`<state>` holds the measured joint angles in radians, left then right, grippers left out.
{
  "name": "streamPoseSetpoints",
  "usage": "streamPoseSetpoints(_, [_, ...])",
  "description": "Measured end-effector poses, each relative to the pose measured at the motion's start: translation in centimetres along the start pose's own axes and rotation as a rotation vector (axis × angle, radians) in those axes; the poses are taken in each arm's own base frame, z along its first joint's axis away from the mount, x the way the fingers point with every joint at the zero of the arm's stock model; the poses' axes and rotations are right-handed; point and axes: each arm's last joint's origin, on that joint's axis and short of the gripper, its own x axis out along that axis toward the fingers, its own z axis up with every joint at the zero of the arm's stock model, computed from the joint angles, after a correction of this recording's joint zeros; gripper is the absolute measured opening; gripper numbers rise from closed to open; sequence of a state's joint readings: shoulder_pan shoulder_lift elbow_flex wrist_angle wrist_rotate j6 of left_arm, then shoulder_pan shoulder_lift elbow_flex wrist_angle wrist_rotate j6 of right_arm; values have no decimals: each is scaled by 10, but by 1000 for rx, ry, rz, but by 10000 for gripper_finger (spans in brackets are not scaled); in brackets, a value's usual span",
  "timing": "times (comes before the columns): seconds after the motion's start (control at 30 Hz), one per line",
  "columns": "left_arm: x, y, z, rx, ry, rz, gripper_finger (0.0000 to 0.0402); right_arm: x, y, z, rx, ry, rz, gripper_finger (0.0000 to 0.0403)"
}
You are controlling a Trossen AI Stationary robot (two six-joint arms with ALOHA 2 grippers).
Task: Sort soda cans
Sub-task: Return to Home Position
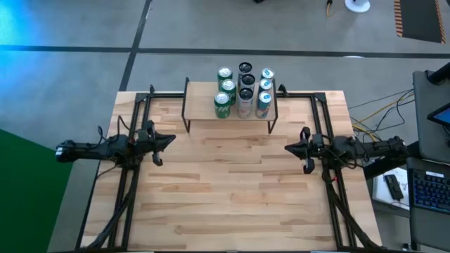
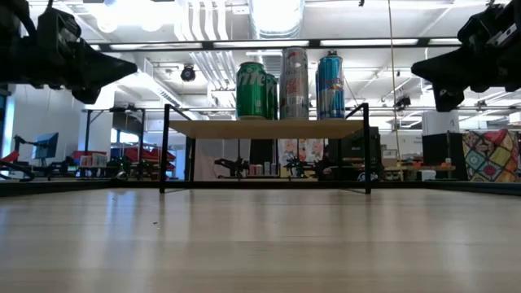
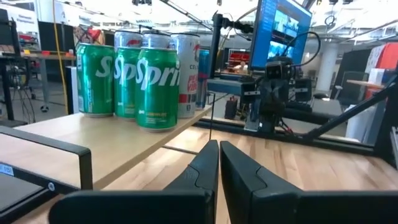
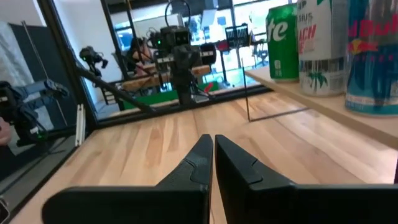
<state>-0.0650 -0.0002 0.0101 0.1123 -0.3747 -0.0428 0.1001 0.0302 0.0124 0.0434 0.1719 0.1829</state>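
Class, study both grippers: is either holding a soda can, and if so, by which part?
Nothing is held. The left gripper and right gripper are both shut and empty; all nine soda cans stand on the shelf.

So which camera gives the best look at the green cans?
The left wrist view: all three green cans stand close and side-on, labels readable. The high view shows mostly their tops, in a row on the shelf. The low view shows mainly the front one, and the right wrist view only part of one.
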Motion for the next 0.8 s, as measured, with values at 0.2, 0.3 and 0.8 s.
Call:
streamPoseSetpoints(0.2, [1, 0, -5, -65, 51, 14, 0, 3, 0, -5, 34, 58, -12, 9])
streamPoseSetpoints(0.3, [2, -1, -8, -65, 78, 4, 0, 5, -1, -8, 36, 93, -20, 9])
streamPoseSetpoints(0.8, [0, 0, 0, -9, 3, 7, 0, 8, 0, -7, 43, 73, -30, 9])
